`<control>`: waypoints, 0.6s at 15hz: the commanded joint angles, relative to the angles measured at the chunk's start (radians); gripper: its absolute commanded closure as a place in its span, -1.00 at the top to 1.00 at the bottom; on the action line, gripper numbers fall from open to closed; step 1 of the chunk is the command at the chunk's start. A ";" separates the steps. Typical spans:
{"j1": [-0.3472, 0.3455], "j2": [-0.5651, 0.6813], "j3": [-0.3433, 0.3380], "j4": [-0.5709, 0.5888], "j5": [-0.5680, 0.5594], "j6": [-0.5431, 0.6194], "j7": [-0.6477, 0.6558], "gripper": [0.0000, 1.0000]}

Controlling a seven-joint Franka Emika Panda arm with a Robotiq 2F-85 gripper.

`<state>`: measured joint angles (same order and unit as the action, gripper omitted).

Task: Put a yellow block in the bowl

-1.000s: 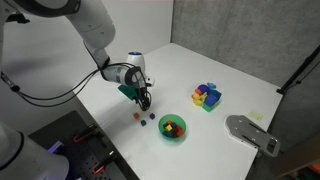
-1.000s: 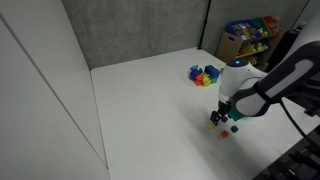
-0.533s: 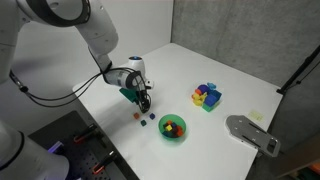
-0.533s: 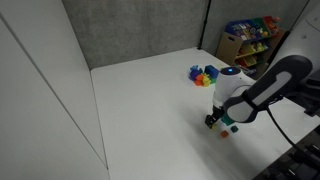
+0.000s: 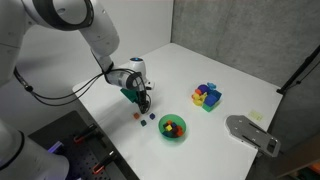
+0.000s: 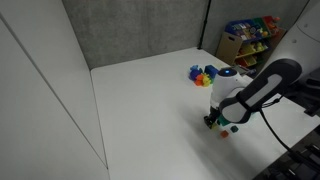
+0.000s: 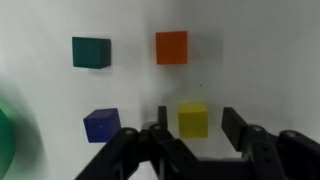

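In the wrist view a yellow block (image 7: 193, 119) lies on the white table between my gripper's (image 7: 197, 122) two black fingers (image 7: 232, 122). The left one stands close beside it and a gap shows on the right, so the gripper is open around it. Around it lie a blue block (image 7: 102, 123), a teal block (image 7: 91, 52) and an orange block (image 7: 171, 47). The green bowl (image 5: 164, 122) holds several small coloured pieces and stands just beside the gripper (image 5: 146, 102); its rim shows at the wrist view's left edge (image 7: 8, 140). In the first exterior view the gripper (image 6: 213, 118) hides the yellow block.
A cluster of bright blocks (image 5: 207, 96) (image 6: 204, 75) sits farther back on the table. A grey device (image 5: 250, 133) lies near the table corner. A shelf of toys (image 6: 250, 38) stands beyond the table. The table's front edge runs close to the blocks.
The gripper has sunk a little closer to the table over the small blocks, and the arm has shifted slightly. The blocks and bowl have not moved.
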<state>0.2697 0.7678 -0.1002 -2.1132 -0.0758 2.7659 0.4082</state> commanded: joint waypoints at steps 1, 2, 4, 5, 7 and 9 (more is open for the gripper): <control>0.008 0.010 -0.009 0.032 0.035 -0.016 0.001 -0.44; 0.002 0.004 -0.004 0.034 0.043 -0.025 -0.002 -0.57; -0.014 -0.010 0.008 0.040 0.062 -0.045 -0.013 -0.91; -0.020 -0.017 0.013 0.046 0.072 -0.058 -0.017 -0.82; -0.025 -0.033 0.010 0.060 0.085 -0.095 -0.017 -0.82; -0.037 -0.054 0.006 0.080 0.090 -0.145 -0.018 -0.82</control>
<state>0.2589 0.7552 -0.1003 -2.0594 -0.0069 2.7026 0.4075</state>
